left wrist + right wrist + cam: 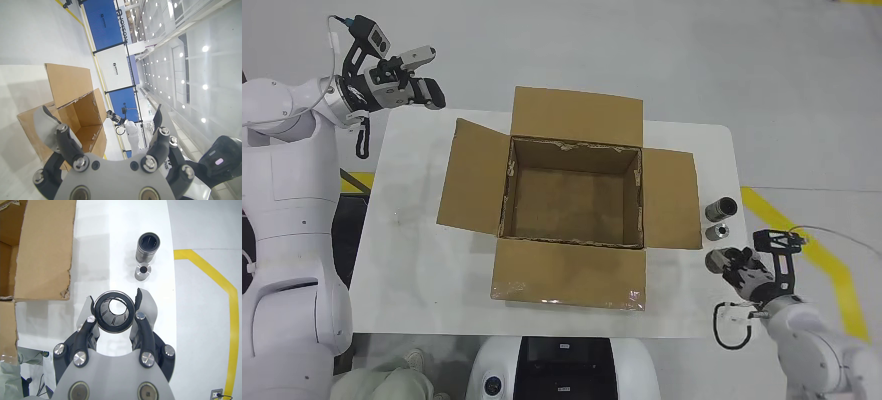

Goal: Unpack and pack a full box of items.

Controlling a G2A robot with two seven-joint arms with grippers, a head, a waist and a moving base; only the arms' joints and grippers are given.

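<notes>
Fingers of the right tool [115, 298] [722, 262] press from both sides on a black-rimmed sleeve [113, 323], so we read this tool as narrow and holding that sleeve. The sleeve stands upright in the grip, its bore facing the wrist. Through the bore we see the white worktop [117, 228] [412, 250]. Whether the sleeve rests on the worktop or hangs just above it, we cannot tell.

Just ahead of the fingertips, apart from them, stands a small steel cylinder [142, 273] [717, 233] with a dark hole in its top face. Beyond it, farther from the tool on the same line, stands a taller sleeve [147, 249] [721, 209], also upright and just beside the cylinder.

On the tool's inner side, towards the other arm, lies the box [47, 247] [567, 275] [70, 85] with all four flaps folded outward. The torn corner of its nearest flap is near the held sleeve but apart from it. Inside the box we see bare brown cardboard. On the tool's outer side, a yellow floor line [217, 279] runs past the worktop's edge.

The left tool [430, 75] [102, 109] has its fingers spread wide. It hangs at the worktop's far corner, well apart from the box, with its fingers pointing towards the box's far flap. Past the box, ahead of this tool, we see the other arm.
</notes>
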